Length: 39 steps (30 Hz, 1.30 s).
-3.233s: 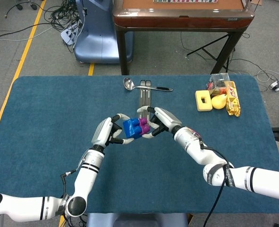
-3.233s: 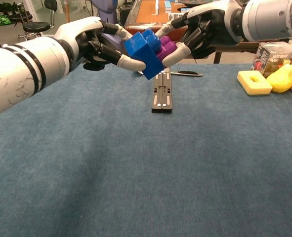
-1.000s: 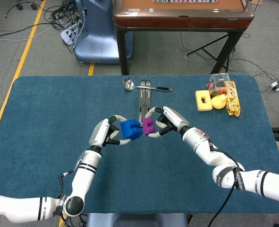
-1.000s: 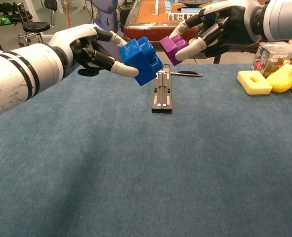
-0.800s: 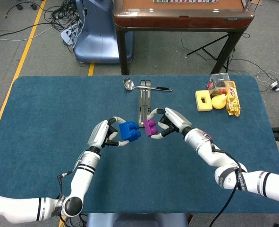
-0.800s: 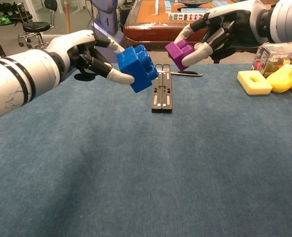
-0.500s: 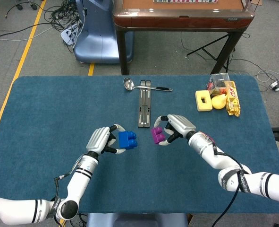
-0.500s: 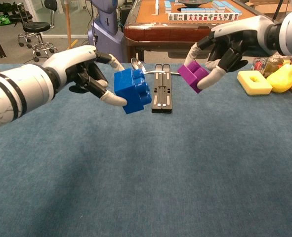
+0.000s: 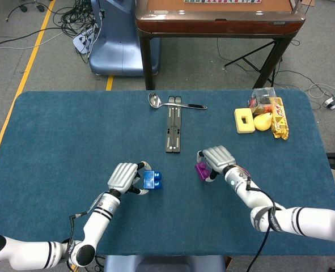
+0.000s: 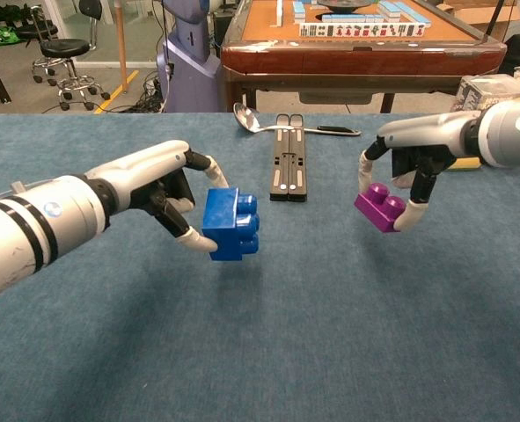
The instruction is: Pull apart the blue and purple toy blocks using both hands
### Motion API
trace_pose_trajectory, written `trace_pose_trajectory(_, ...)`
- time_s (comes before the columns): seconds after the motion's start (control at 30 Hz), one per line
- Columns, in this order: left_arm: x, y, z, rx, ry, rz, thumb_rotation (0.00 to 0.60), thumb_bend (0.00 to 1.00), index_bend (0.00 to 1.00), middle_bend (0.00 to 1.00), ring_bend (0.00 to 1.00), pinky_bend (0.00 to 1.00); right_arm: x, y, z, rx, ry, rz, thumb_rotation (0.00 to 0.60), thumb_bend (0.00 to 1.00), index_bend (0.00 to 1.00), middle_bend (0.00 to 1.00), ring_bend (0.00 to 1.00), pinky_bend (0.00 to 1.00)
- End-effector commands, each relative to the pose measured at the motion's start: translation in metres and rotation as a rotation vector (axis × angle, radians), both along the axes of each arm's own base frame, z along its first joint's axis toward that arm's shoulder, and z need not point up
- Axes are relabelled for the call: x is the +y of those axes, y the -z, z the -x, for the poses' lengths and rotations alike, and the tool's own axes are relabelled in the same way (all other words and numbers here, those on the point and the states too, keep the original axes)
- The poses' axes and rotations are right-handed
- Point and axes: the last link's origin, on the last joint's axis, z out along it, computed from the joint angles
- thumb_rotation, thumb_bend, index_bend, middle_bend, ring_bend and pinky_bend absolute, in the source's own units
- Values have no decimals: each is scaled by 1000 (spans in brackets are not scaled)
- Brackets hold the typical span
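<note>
The blue block (image 9: 152,180) (image 10: 230,224) and the purple block (image 9: 202,170) (image 10: 382,207) are separate, a good hand's width apart. My left hand (image 9: 124,177) (image 10: 158,195) grips the blue block from its left side, low over the blue table cover. My right hand (image 9: 217,158) (image 10: 415,163) pinches the purple block from above, also low over the cover. In the chest view both blocks hang just above the surface or touch it; I cannot tell which.
A black folded stand (image 9: 173,129) (image 10: 289,166) lies between and beyond the hands, with a metal ladle (image 9: 173,102) behind it. A yellow sponge (image 9: 244,120), a yellow toy and snack packs (image 9: 277,117) sit at the table's far right. A wooden table (image 9: 218,17) stands beyond.
The joined blocks came apart. Both hands then moved outward, toward me and down, the left carrying the blue block and the right the purple one, to near table height.
</note>
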Motion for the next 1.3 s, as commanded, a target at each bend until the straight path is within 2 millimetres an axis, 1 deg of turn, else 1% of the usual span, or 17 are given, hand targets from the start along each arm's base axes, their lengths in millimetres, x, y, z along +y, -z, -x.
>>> trace_pose_trajectory(0.03, -5, 10, 4, 30, 17, 16, 600, 210, 618, 1000, 993, 1000, -1, 12, 8, 74, -4, 12, 600, 113, 646, 1000, 1000, 1000)
trace_pose_trajectory(0.1, -7, 14, 5, 58, 36, 20, 600, 209, 609, 1000, 993, 1000, -1, 16, 12, 100, -2, 7, 600, 78, 612, 1000, 1000, 1000)
trace_pose_trajectory(0.17, -9, 17, 6, 72, 45, 27, 600, 208, 578, 1000, 993, 1000, -2, 18, 13, 114, 1, 1, 600, 21, 519, 1000, 1000, 1000)
trace_pose_trajectory(0.2, -9, 18, 6, 76, 44, 31, 600, 208, 542, 1000, 993, 1000, -2, 19, 14, 116, 4, -1, 600, 4, 456, 1000, 1000, 1000)
trace_pose_trajectory(0.23, -10, 19, 7, 81, 42, 36, 600, 207, 502, 1000, 993, 1000, -2, 19, 15, 116, 10, -4, 600, 0, 390, 1000, 1000, 1000)
trace_pose_trajectory(0.33, -10, 19, 8, 90, 38, 35, 600, 191, 314, 1000, 990, 1000, -4, 18, 14, 102, 14, 6, 600, 0, 221, 1000, 1000, 1000)
trace_pose_trajectory(0.5, -11, 16, 11, 105, 22, 25, 600, 24, 89, 1000, 984, 1000, -4, 13, 13, 78, 19, 17, 600, 0, 20, 1000, 1000, 1000)
trace_pose_trajectory(0.57, -12, 12, 13, 109, 13, 18, 600, 3, 40, 1000, 980, 1000, -4, 8, 13, 72, 13, 28, 600, 0, 0, 998, 1000, 1000)
trace_pose_trajectory(0.63, -13, 7, 16, 109, -1, 10, 600, 0, 19, 1000, 971, 1000, -3, 0, 13, 72, -1, 48, 600, 0, 0, 965, 978, 1000)
trace_pose_trajectory(0.73, -15, -10, 28, 126, -33, -14, 600, 0, 18, 1000, 935, 1000, 2, -24, 17, 78, -18, 115, 600, 0, 0, 884, 901, 996)
trace_pose_trajectory(0.8, -14, -23, 37, 139, -51, -42, 600, 0, 20, 980, 886, 1000, 7, -40, 22, 93, -24, 157, 600, 0, 38, 801, 830, 968)
trace_pose_trajectory(0.83, -14, -30, 42, 144, -57, -61, 600, 0, 21, 950, 850, 1000, 9, -49, 26, 102, -23, 178, 600, 0, 74, 754, 791, 944)
trace_pose_trajectory(0.9, -12, -46, 54, 159, -66, -119, 600, 0, 20, 859, 786, 1000, 16, -70, 33, 121, -26, 221, 600, 0, 105, 703, 749, 924)
trace_pose_trajectory(1.0, -10, -70, 76, 207, -64, -211, 600, 0, 19, 693, 707, 971, 28, -100, 43, 122, -49, 295, 600, 0, 106, 631, 669, 892)
trace_pose_trajectory(1.13, -14, -95, 98, 198, -88, -262, 600, 0, 19, 541, 605, 845, 46, -126, 57, 142, -80, 363, 600, 0, 107, 530, 559, 807)
trace_pose_trajectory(1.2, -20, -110, 112, 194, -105, -274, 600, 0, 18, 481, 531, 769, 57, -139, 67, 184, -103, 404, 600, 0, 107, 478, 506, 733)
trace_pose_trajectory(1.3, -30, -133, 131, 229, -119, -295, 600, 0, 20, 412, 433, 650, 74, -152, 81, 205, -96, 448, 600, 0, 107, 410, 433, 631)
